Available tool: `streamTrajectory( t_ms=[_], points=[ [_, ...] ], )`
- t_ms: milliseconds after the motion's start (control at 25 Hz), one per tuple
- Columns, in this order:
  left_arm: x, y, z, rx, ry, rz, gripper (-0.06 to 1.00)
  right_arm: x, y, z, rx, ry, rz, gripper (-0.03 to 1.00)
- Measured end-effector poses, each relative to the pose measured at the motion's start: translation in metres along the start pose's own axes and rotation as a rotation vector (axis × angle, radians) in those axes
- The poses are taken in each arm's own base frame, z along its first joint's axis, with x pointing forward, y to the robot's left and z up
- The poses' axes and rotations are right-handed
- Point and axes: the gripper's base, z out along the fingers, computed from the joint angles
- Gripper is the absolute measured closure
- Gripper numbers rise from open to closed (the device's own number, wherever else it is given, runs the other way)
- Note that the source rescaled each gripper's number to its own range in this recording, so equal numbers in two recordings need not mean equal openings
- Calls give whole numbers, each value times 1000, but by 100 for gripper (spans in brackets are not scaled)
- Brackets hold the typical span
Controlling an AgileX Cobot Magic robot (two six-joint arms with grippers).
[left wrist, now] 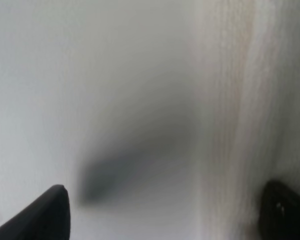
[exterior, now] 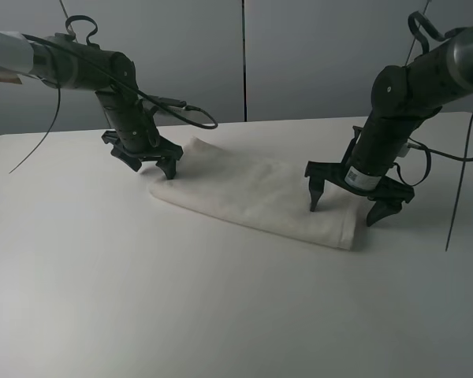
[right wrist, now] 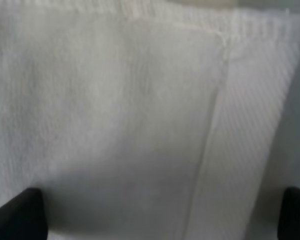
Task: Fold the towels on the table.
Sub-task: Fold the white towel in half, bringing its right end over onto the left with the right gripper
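Observation:
The white towel (exterior: 256, 195) lies folded into a long band across the middle of the white table (exterior: 142, 299). My left gripper (exterior: 151, 165) is open and empty, low over the towel's left end. In the left wrist view the towel's edge (left wrist: 245, 110) runs beside bare table, between the two dark fingertips (left wrist: 42, 215). My right gripper (exterior: 351, 206) is open and empty, straddling the towel's right end. The right wrist view shows the towel's border band (right wrist: 250, 130) and hem (right wrist: 180, 17) close up. The label is not visible.
A grey wall panel (exterior: 299, 55) stands behind the table. Cables (exterior: 185, 106) trail from both arms.

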Motion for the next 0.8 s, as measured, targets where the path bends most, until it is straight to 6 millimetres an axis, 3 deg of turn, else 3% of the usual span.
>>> streamTrajectory(
  t_ms=[800],
  points=[
    [0,0,0,0,0,17,-3,3,12,2,35,-78,-15,-3]
  ],
)
